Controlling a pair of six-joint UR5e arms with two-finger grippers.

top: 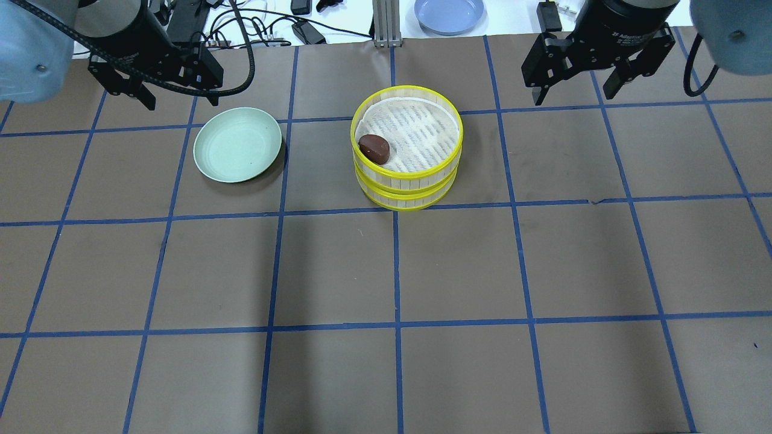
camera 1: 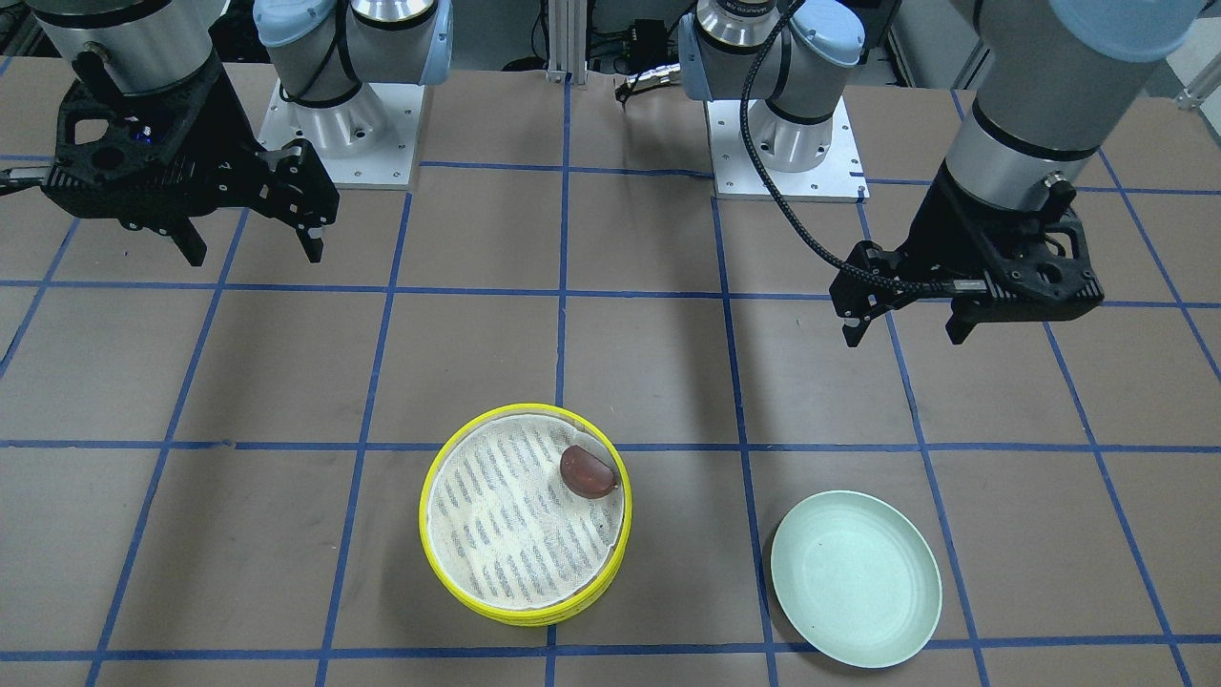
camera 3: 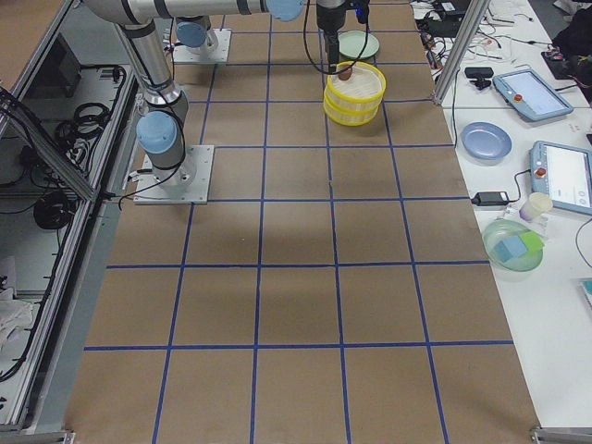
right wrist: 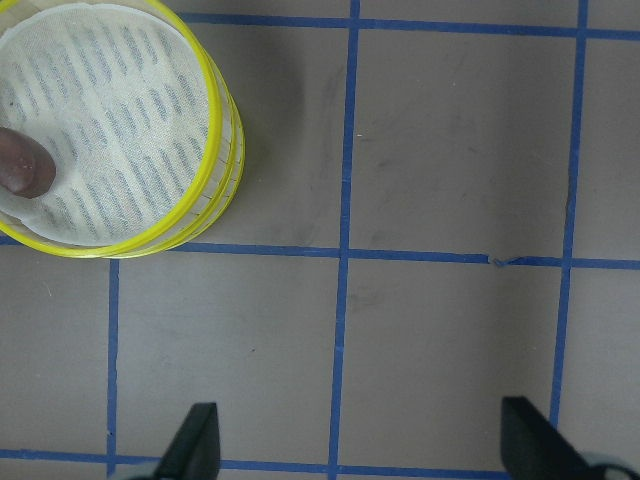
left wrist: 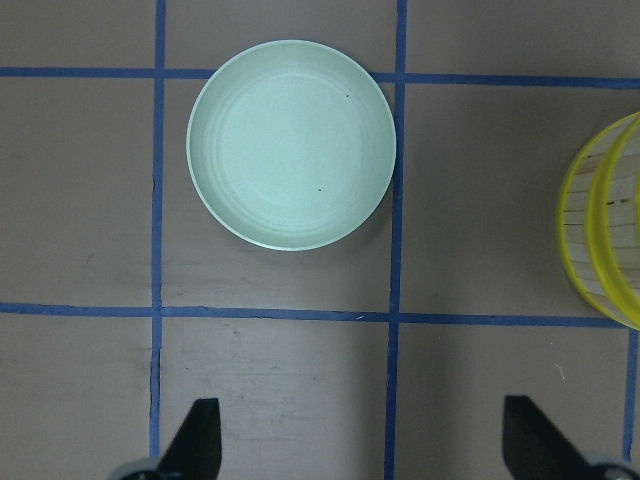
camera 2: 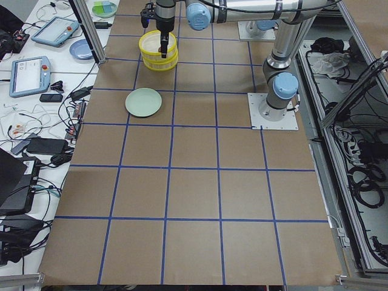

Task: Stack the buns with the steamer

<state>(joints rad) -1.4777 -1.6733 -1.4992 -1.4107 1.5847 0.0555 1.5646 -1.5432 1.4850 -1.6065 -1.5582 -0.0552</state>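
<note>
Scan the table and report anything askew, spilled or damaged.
Nothing spilled or damaged. One oddity: the reddish-brown bun lies hard against the wall of the top steamer tier, well off its centre. No second bun shows in any view.

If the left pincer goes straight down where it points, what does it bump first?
Left pincer probably hits bare brown table first, just beside the pale green plate; depth is unclear.
</note>
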